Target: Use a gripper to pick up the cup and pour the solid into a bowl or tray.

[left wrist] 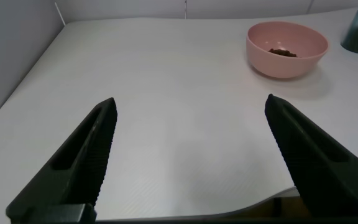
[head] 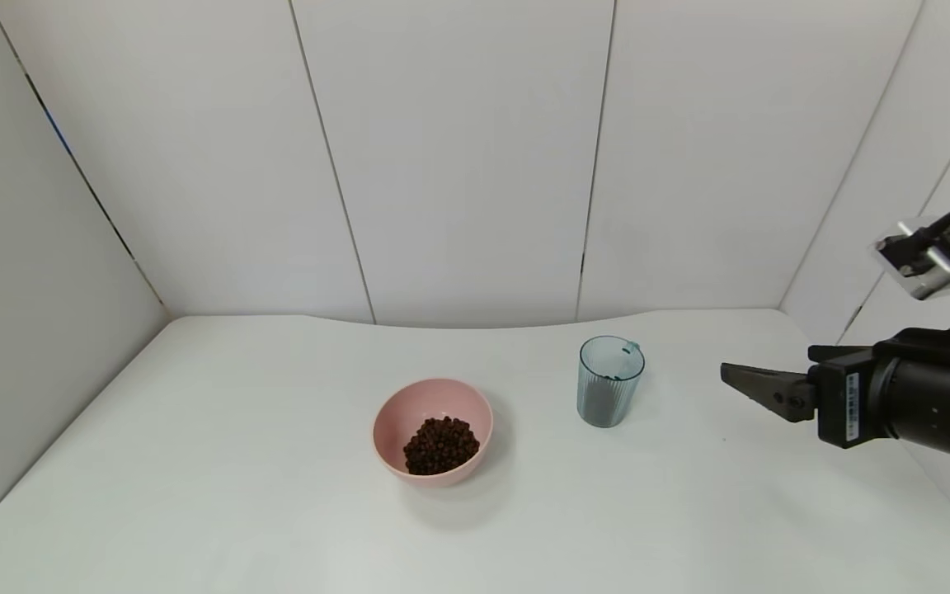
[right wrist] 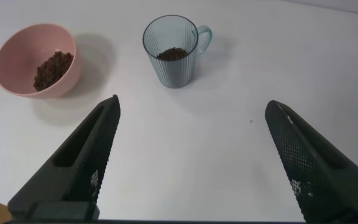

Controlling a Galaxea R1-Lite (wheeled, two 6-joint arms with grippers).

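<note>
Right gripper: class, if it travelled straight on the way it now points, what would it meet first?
Probably the cup: the open right gripper points at it across bare table, though height alignment is unclear.

1. A bare robot test cell, of the laboratory kind, is shown rather than a home or kitchen: a plain matte white tabletop [head: 236, 462] is enclosed on three sides by smooth white wall panels [head: 458, 157] joined at thin dark seams.

2. The scene is dominated by machinery: a black two-fingered robot gripper [head: 759, 389] on a black-and-silver arm, trailed by a cable, is seen at the right edge of the table.

3. Only staged props are set out: a round pale-pink plastic bowl [head: 397, 412] of small dark-brown pellets [head: 440, 445] and a ribbed translucent blue-grey plastic cup [head: 609, 384], well apart.
</note>
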